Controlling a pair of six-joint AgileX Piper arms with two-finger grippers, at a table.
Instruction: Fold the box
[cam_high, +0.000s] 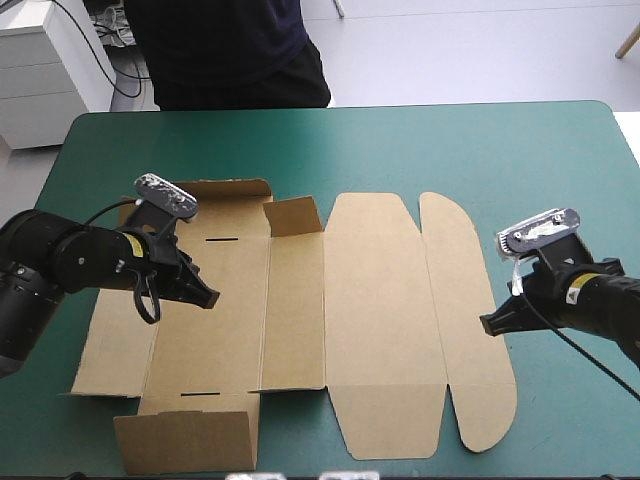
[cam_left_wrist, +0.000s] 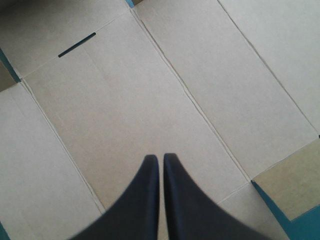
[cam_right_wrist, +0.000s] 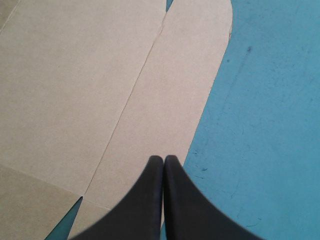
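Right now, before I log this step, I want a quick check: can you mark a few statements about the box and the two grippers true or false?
1. The box lies spread out on the cover. True.
2. The left gripper is open around a flap. False: it is shut, holding nothing, above a left panel of the box.
3. The right gripper is shut. True.
4. The right gripper is over the box's middle. False: it is at the box's right edge, by the rounded flap.
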